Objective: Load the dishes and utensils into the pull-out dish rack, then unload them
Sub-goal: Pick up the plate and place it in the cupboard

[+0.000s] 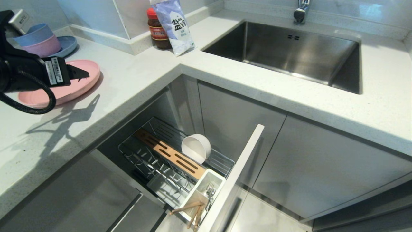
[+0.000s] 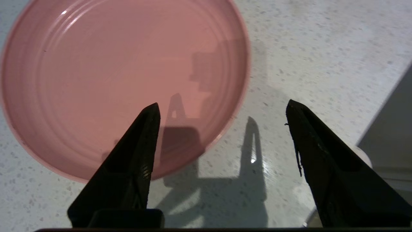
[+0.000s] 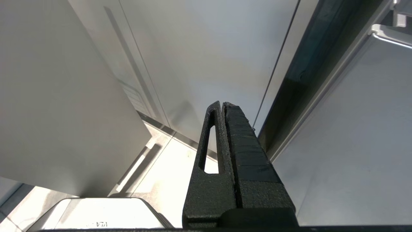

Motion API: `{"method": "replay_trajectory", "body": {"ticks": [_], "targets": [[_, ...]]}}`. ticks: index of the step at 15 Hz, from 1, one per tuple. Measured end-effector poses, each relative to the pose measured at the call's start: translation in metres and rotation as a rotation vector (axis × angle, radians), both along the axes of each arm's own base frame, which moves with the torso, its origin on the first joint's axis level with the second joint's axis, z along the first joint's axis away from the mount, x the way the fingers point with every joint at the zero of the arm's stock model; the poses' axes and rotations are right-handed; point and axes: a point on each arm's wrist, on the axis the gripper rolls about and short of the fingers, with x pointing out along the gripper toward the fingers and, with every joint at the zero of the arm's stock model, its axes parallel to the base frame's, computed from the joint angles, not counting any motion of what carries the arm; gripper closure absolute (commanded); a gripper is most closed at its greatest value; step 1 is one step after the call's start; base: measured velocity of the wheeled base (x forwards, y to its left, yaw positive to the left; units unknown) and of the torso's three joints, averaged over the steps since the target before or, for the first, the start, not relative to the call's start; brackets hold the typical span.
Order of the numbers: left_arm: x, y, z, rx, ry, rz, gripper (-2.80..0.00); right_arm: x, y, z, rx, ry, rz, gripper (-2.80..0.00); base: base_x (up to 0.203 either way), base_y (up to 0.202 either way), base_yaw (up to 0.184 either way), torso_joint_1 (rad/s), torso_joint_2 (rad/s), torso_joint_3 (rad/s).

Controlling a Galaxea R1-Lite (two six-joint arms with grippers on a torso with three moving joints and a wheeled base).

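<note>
We hold our left gripper (image 2: 222,108) spread apart, empty, above the pink plate (image 2: 106,74) lying on the countertop (image 2: 322,48), right gripper (image 3: 222,104) pressed together.

The flat round pink plate (image 1: 79,84) lies on the white grey-speckled stone table (image 1: 135,77). At its eleven o'clock, stacked blue and pink bowls (image 1: 38,40) stand on a blue plate (image 1: 69,45).

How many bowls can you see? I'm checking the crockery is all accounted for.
3. An off-white bowl lies tipped in the pull-out dish rack. A blue bowl sits stacked in a pink bowl at the counter's back corner. The arm may hide others.
</note>
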Motion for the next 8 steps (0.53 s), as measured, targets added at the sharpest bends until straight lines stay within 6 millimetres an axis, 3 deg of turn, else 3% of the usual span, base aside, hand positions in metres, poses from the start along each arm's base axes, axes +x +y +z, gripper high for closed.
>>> {"method": "replay_trajectory", "body": {"ticks": [8], "targets": [[0.023,0.007,-0.013,-0.012,0.033,0.007,-2.8,0.0,0.0,0.0,0.0,0.0,0.0,0.0,0.0,0.0,0.0,0.0,0.0,0.0]]}}
